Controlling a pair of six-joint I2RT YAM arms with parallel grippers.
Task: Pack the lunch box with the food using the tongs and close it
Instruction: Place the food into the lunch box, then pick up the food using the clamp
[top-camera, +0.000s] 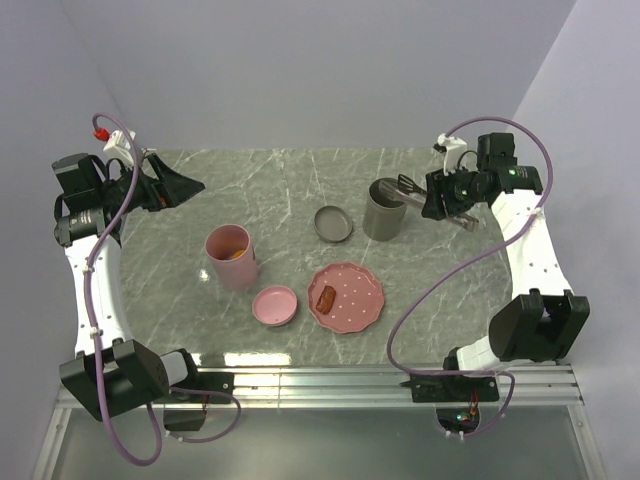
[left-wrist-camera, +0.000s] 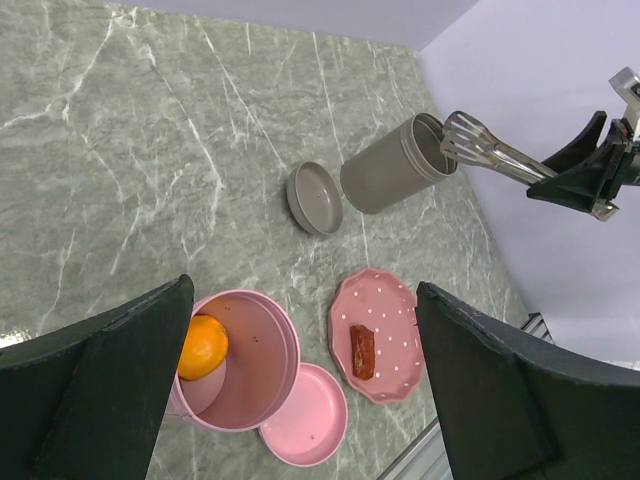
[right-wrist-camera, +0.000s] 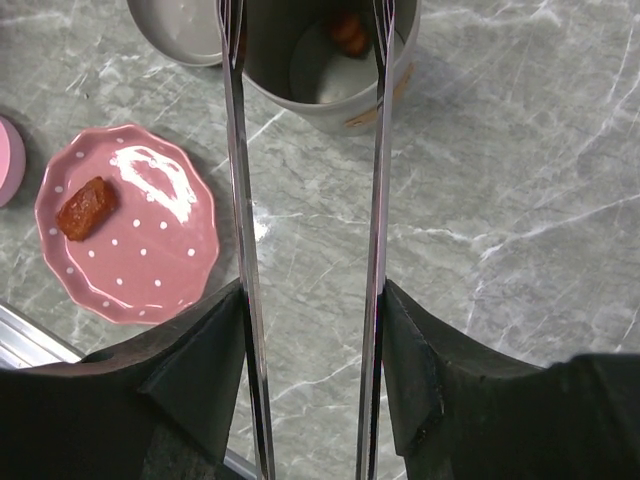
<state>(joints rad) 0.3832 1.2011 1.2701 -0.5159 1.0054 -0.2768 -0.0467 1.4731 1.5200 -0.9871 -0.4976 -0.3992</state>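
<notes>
My right gripper (top-camera: 447, 200) (right-wrist-camera: 310, 370) is shut on the tongs (top-camera: 418, 188) (right-wrist-camera: 236, 200), with one finger pressed against each thin arm. The arms stand spread apart. The slotted tips (left-wrist-camera: 468, 138) hang over the mouth of the grey lunch box cylinder (top-camera: 383, 212) (right-wrist-camera: 330, 90), where reddish-brown sausage bits (right-wrist-camera: 347, 30) lie. One sausage piece (top-camera: 327, 297) (left-wrist-camera: 362, 351) (right-wrist-camera: 85, 208) rests on the pink scalloped plate (top-camera: 360, 290). An orange sits inside the pink cylinder (top-camera: 232, 257). My left gripper (top-camera: 180, 185) (left-wrist-camera: 305, 390) is open and holds nothing, high at the far left.
A grey lid (top-camera: 334, 223) (left-wrist-camera: 313, 198) lies just left of the grey cylinder. A pink lid (top-camera: 274, 305) (left-wrist-camera: 305, 415) lies against the pink cylinder's base. The table's metal front rail (top-camera: 320, 380) runs along the near edge.
</notes>
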